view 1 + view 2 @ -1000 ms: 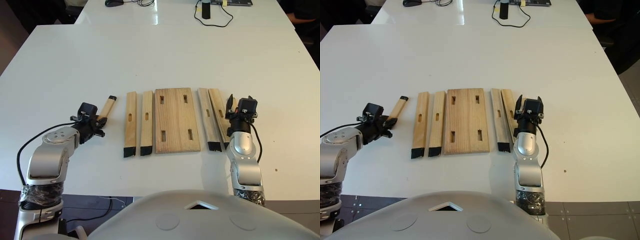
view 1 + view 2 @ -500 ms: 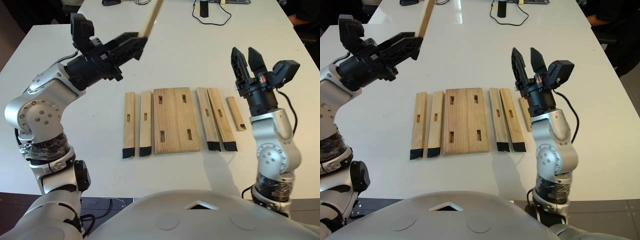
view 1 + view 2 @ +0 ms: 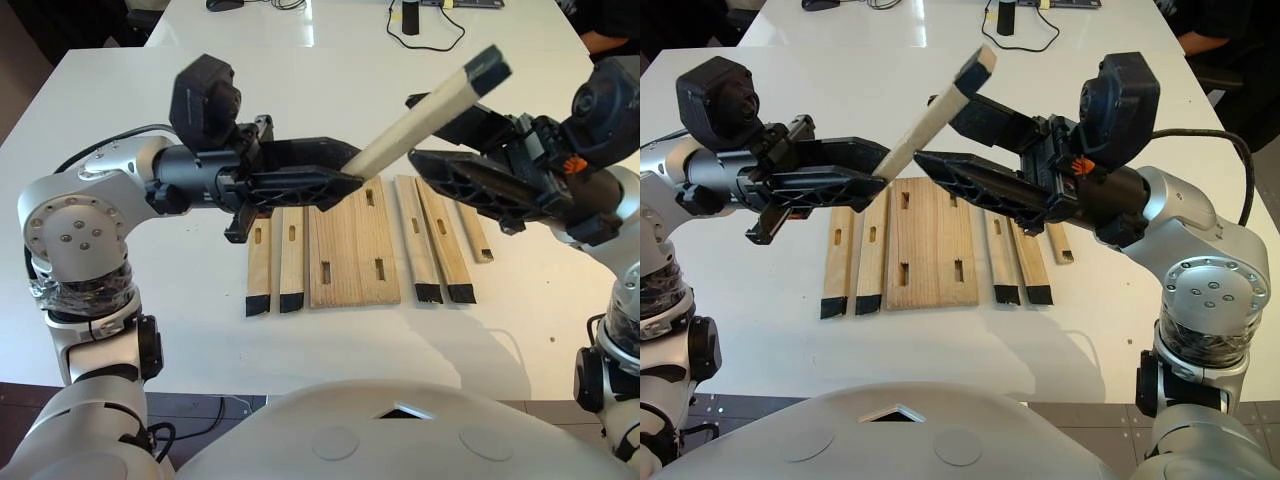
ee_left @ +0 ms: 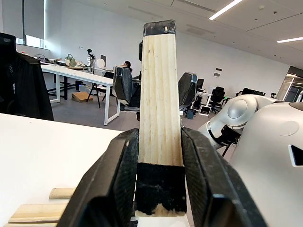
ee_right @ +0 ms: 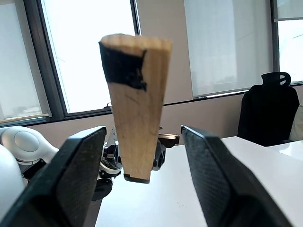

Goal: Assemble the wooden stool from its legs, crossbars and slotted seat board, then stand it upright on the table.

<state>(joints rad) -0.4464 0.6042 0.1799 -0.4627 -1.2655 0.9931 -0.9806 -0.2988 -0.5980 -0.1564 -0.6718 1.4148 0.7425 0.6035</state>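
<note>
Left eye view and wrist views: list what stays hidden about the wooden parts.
Left eye view: the left gripper covers the far ends of the left legs and a seat board corner.
Left eye view: the right gripper hides the far end of the table crossbar.
Left wrist view: wooden pieces cut off by the bottom edge; unidentifiable.

One flat rectangular wooden seat board with four slots is counted, with four long slotted wooden legs and two short wooden crossbars.
</note>
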